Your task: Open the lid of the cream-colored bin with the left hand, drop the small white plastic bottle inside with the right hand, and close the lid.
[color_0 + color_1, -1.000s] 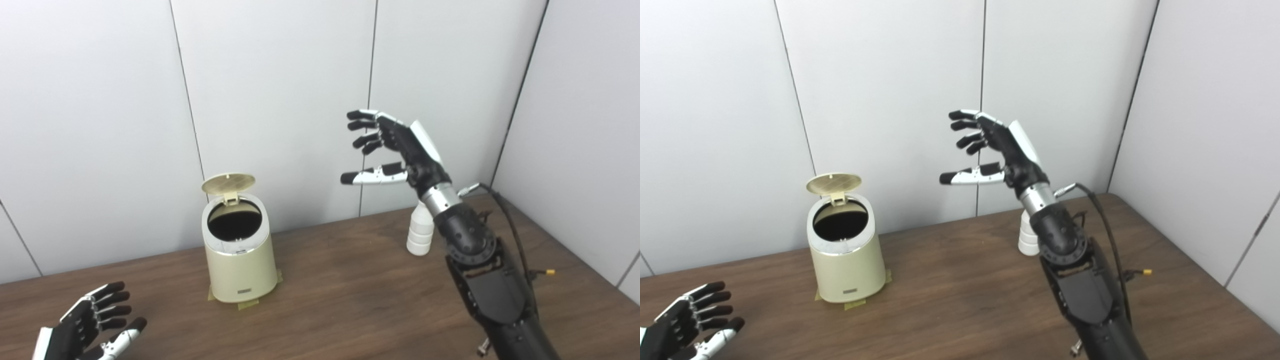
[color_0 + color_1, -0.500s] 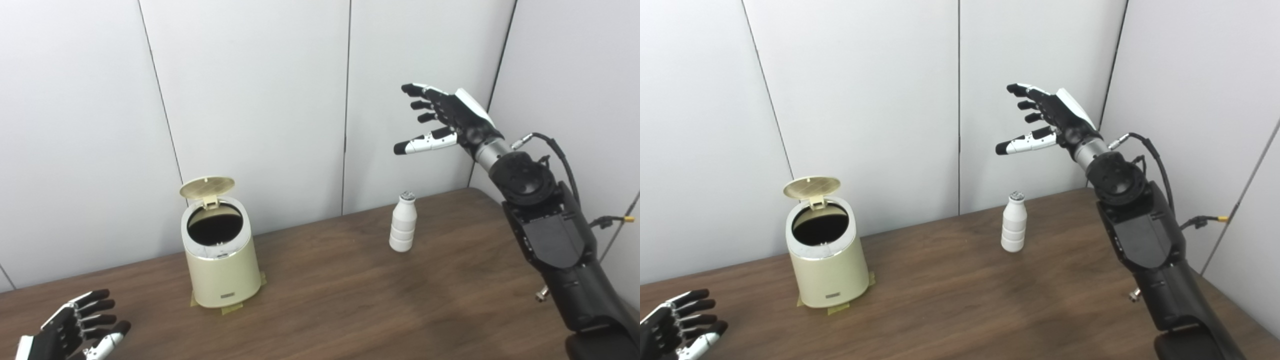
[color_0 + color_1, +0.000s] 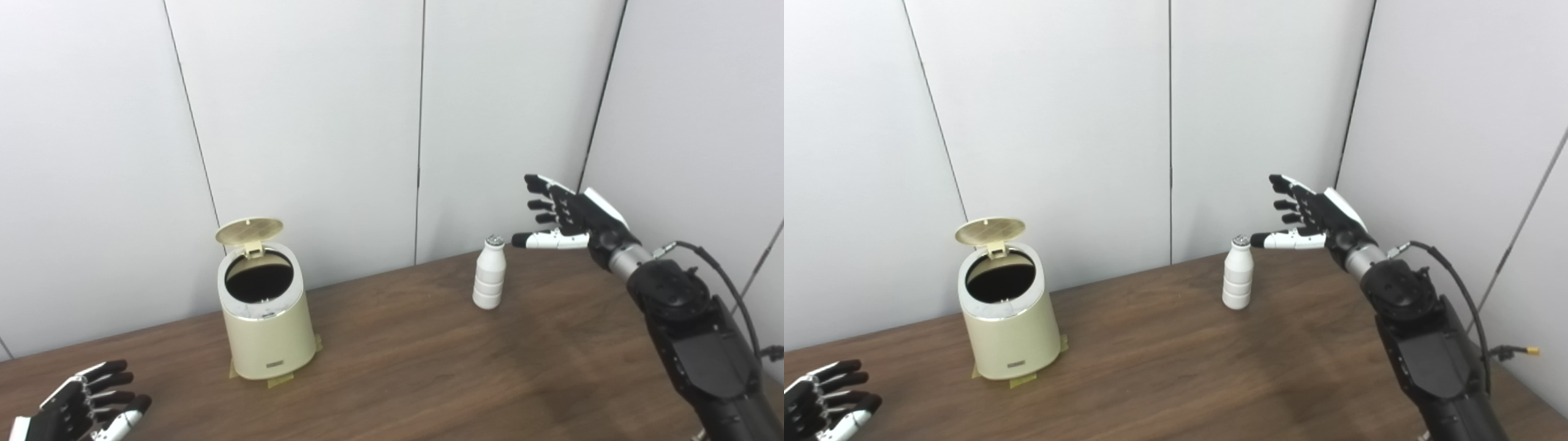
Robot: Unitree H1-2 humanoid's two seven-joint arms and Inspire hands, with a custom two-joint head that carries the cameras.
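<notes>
Cream-coloured cylindrical bin point(image 3: 267, 327), round ribbed lid point(image 3: 249, 229) up.

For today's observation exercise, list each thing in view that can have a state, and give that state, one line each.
Bin lid: open, tipped back on its hinge.
Cream-colored bin: upright on the table, mouth uncovered, interior dark.
Small white plastic bottle: upright on the table, capped, not held.
Right hand: open, raised beside the bottle top, not touching.
Left hand: partly closed, empty, low at the near-left corner.
</notes>
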